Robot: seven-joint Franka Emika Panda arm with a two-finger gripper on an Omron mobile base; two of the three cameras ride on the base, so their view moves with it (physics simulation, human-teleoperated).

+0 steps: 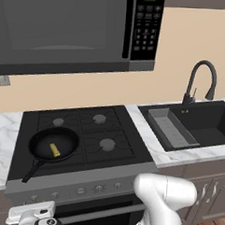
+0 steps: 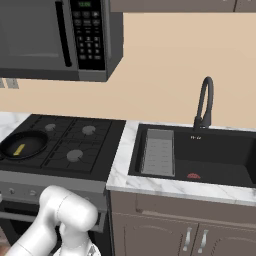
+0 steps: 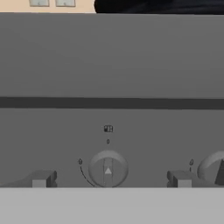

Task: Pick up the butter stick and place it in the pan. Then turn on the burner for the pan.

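Note:
The yellow butter stick point(image 1: 55, 150) point(image 2: 19, 149) lies inside the black pan point(image 1: 42, 141) point(image 2: 30, 141), which sits on the front-left burner of the cooktop with its handle point(image 1: 32, 172) pointing at the front edge. The pan hides that burner's cap. My gripper point(image 3: 110, 179) is open, low in front of the stove's grey control panel. Its two fingertips point(image 3: 41, 178) stand on either side of a round knob point(image 3: 108, 169) with nothing held. My hand point(image 1: 32, 216) hangs below the panel's left end.
Another knob point(image 3: 214, 168) shows at the right edge of the hand view. Three uncovered burners point(image 1: 107, 143) fill the rest of the cooktop. A black sink point(image 1: 223, 121) with a grey tray point(image 1: 172, 128) and a faucet point(image 1: 200, 79) lies to the right. A microwave point(image 1: 67, 28) hangs above.

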